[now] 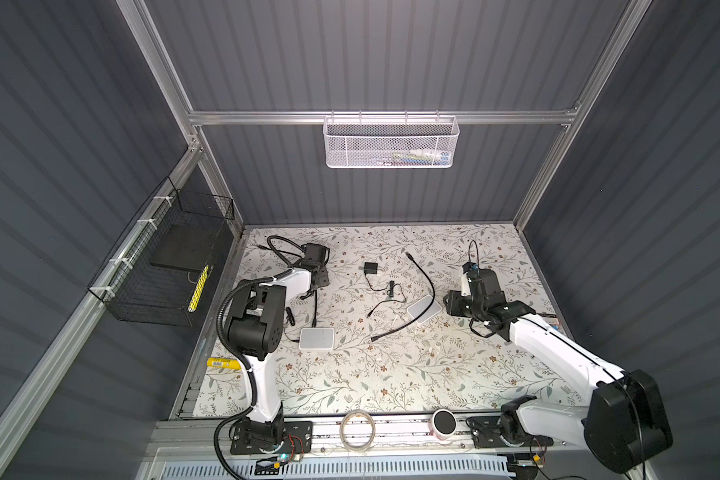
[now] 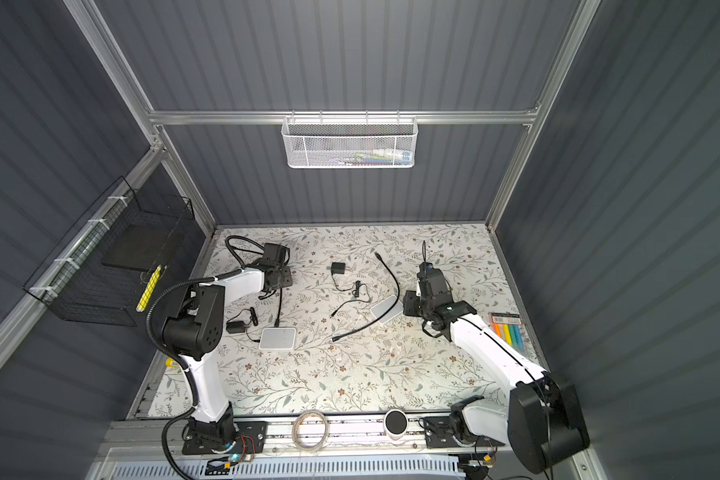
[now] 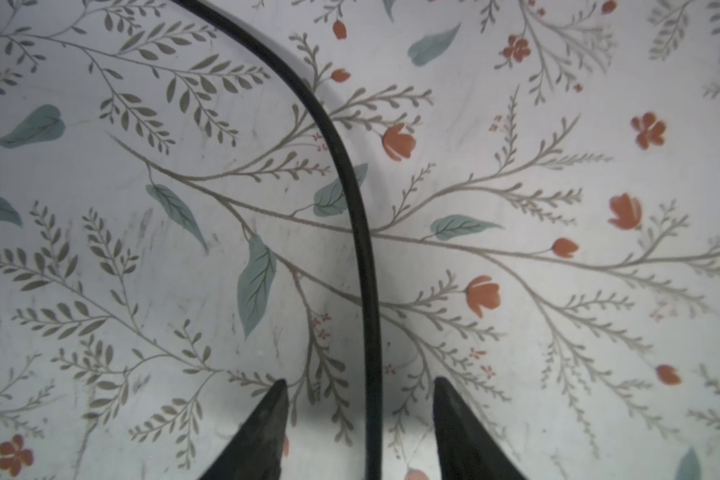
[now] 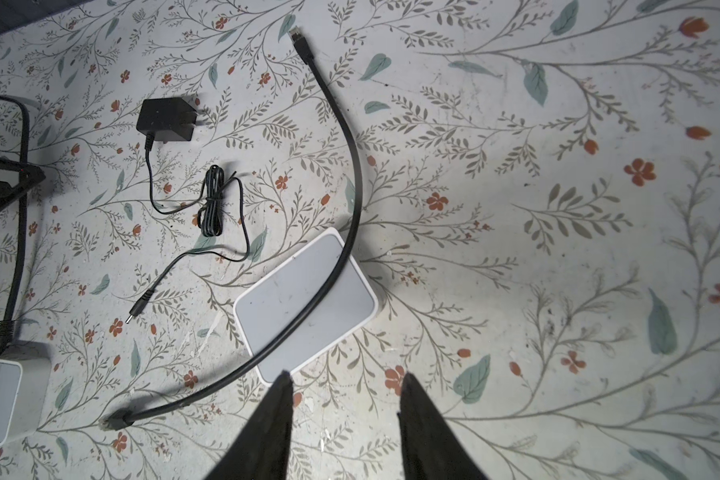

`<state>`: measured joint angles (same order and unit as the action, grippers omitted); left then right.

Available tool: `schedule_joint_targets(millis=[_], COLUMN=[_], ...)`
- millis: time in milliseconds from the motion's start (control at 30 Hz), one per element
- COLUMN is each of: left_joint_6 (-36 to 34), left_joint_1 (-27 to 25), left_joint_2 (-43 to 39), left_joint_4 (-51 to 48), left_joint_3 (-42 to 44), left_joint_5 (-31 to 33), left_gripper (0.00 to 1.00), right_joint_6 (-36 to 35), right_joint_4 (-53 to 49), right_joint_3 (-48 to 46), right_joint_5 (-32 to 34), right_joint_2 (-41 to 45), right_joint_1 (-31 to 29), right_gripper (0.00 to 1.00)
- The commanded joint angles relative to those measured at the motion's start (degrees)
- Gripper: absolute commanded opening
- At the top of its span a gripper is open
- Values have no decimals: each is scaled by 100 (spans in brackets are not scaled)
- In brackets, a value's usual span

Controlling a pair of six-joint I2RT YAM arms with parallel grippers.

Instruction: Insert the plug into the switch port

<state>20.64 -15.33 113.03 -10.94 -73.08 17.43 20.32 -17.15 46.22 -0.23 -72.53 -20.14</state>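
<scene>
A floral-patterned desk (image 1: 391,374) sits inside dark ribbed walls on an aluminium frame. A white mesh basket (image 1: 391,143) hangs on the back rail and a black wire basket (image 1: 159,270) on the left wall. In the left wrist view the left fingers (image 3: 267,432) stand apart just above the desk. A black cable (image 3: 352,199) runs between them, lying on the desk and touching neither finger. In both top views this cable leads toward the front of the desk to a white switch (image 1: 316,338) lying flat near the left arm. The right wrist view shows its plug (image 4: 3,330) meeting that switch's far edge. Whether the plug is fully seated in the port cannot be told. The right fingers (image 4: 271,436) are also apart with nothing between them, and they hover over the desk just beside a corner of a second switch (image 4: 304,303). A second cable (image 4: 356,174) arcs across the top of that switch, with one loose plug (image 4: 298,35) far from the arm and the other end (image 4: 115,417) lying on the desk nearer it. A black power adapter (image 4: 165,120) lies beside the arc, its thin lead partly bundled and its barrel tip (image 4: 136,309) free on the desk.
</scene>
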Motion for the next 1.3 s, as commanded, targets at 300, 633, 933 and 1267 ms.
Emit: schedule_joint_targets(millis=[300, 633, 933, 1267], left_joint_6=[-457, -592, 12, -7], left_joint_1=[-112, -479, -436, -413], left_joint_2=[-2017, -3761, -4389, -4346], left_joint_4=[-115, -281, -226, -366], left_joint_3=[334, 1733, 2342, 2395], left_joint_5=[-940, -1175, -379, -429], left_gripper=[88, 89, 100, 100], right_joint_6=[-1714, -2819, -3568, -3434], right_joint_4=[-1319, -1364, -1484, -1459], right_joint_3=[1923, 3993, 4947, 5764], right_joint_5=[355, 89, -471, -137], right_joint_2=[-1650, -3694, -4709, -5709], right_joint_1=[-785, -1165, -1462, -1740], right_gripper=[49, 56, 60, 57])
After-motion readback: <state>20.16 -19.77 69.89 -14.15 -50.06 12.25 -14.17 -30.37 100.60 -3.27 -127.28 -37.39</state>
